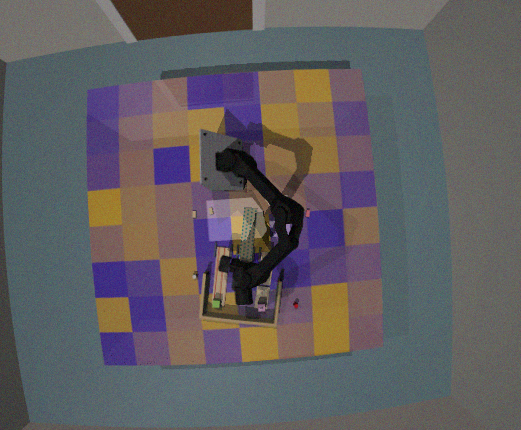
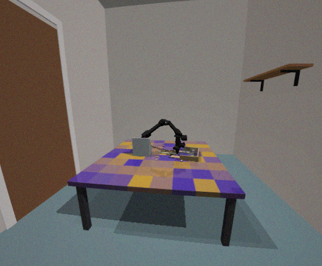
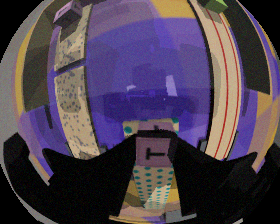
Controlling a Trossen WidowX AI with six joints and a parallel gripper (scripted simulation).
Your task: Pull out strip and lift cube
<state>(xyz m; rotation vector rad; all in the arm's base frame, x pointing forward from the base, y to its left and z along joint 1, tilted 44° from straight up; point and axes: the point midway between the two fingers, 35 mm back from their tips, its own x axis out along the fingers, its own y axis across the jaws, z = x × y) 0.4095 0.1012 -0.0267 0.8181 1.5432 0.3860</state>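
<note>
My gripper is shut on the pinkish labelled cube, whose top shows a dark T-like mark. The teal-dotted strip lies under the cube and extends out of the open side of the walled tray toward the arm's base. Whether the cube touches the strip cannot be told. A speckled strip with a dark gap across it lies on one side, with another pinkish cube at its far end. A red-lined strip lies on the other side, with a green cube.
The tray's low walls stand around the strips' far ends. The grey base plate is under the arm's base. Small loose things lie outside the tray, among them a red one, a pink one and a whitish one.
</note>
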